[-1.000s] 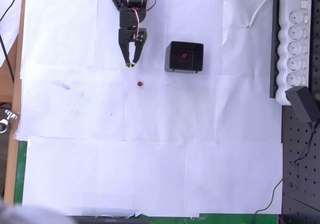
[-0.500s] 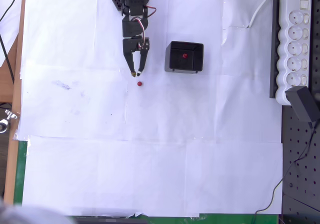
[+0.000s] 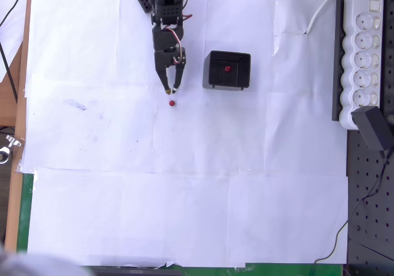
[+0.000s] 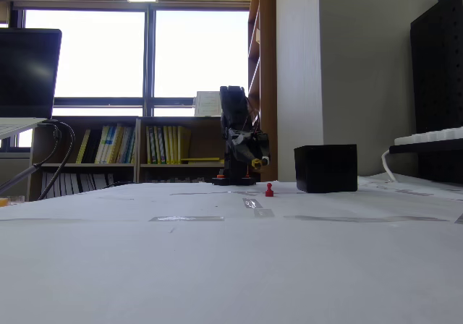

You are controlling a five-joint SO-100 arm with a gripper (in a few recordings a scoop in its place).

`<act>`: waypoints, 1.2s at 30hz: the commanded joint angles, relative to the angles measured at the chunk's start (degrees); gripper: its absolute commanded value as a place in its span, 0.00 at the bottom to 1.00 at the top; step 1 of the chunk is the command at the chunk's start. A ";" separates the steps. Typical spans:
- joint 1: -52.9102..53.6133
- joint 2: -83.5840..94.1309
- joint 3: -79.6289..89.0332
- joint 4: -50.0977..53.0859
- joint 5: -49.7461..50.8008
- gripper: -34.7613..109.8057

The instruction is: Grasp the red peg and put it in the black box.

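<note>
On the white paper sheets [image 3: 184, 214] covering the table, upper middle of the overhead view, the red peg [image 3: 172, 103] lies by itself, untouched. Just above it in that frame the gripper [image 3: 170, 90] points down the picture, tips close to the peg but apart from it. The two fingers [image 3: 176, 79] show only a narrow gap between them, nearly together at the tips, and nothing is held between them. The black arm [image 3: 165, 17] reaches in from the top edge of the frame.

To the right of the gripper, still in the upper half, sits the black box [image 3: 227, 71], upright, with a second red peg [image 3: 228, 68] lying inside it on the floor. A white power strip [image 3: 363, 48] runs along the right edge, well apart from the box.

From the low fixed view, the peg [image 4: 269, 189] stands on the paper at centre frame. The arm [image 4: 239, 143] rises behind it and slightly to the left, with its gripper [image 4: 257, 163] raised above the table surface. The box [image 4: 325, 168] sits right of the peg, clearly apart from it. Bookshelves [image 4: 145, 150] and bright windows fill the background.
</note>
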 commanded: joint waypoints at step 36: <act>2.02 35.33 -0.09 -32.08 -5.71 0.41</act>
